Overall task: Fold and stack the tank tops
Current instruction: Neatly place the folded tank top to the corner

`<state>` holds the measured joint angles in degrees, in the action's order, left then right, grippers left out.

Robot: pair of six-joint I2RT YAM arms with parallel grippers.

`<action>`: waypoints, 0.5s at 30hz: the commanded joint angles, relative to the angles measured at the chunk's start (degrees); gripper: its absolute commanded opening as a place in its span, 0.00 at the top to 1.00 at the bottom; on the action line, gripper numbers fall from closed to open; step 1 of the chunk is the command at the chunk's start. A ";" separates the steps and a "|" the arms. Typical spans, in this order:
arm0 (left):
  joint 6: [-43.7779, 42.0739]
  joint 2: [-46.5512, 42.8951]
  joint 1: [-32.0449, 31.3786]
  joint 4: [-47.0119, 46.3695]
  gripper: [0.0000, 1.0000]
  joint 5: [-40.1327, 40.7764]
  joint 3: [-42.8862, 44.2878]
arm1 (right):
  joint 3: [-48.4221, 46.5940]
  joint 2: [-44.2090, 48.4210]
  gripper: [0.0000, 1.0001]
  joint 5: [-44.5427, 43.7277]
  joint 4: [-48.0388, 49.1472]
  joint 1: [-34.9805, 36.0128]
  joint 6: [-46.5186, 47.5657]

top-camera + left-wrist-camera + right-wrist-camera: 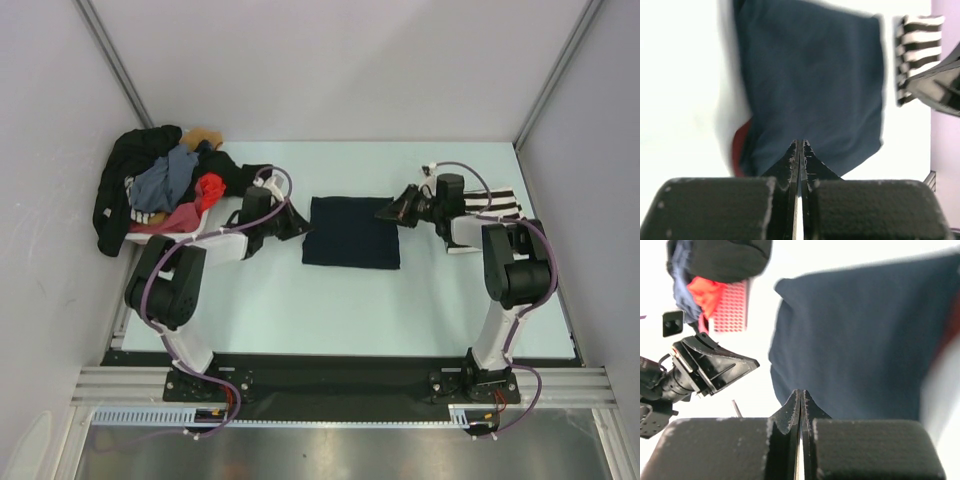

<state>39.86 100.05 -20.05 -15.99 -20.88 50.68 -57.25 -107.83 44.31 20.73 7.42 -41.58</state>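
Cloth sits squarely between the two arms: the dark navy jersey tank top (350, 232), folded to a neat rectangle, lies in the middle of the pale table (350, 310) in the top view, its long axis running left to right across the frame. The left pincer (297, 224) is at its left edge and the right pincer (388, 212) at its upper right corner, so either arm reaches it equally well. Both wrist views show the jaws pressed flat together with no cloth between them; each pincer is closed on nothing, tips just over the navy fabric's near edge.

The black-and-white striped tank top (497, 203) lies at the right of the frame, partly hidden under the right arm's wrist, apart from the navy one and plainly nearer the right arm. At the upper left stands the pale pink plastic basket (170, 228) under a heap of mixed clothes (160, 185).

Stacking, I judge, turns on that gap: one top must travel sideways along the navy rectangle's long axis onto the other, and both pincers must first open.
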 commanded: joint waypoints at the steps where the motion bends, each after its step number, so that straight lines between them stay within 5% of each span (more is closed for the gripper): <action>1: -3.03 -1.01 -0.78 5.16 0.98 1.38 8.37 | -4.96 0.26 0.99 -0.46 -3.15 1.54 0.81; 11: 0.39 19.81 -1.66 7.80 1.00 -1.88 26.92 | -18.15 -16.79 1.00 -3.17 -3.86 0.58 -1.75; 15: 1.45 24.49 0.54 9.83 1.00 2.42 27.81 | -20.96 -20.92 0.98 -6.42 -6.21 -1.70 -2.28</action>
<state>40.12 122.96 -21.37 -9.69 -20.95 77.43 -74.89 -126.96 41.36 17.34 7.68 -43.40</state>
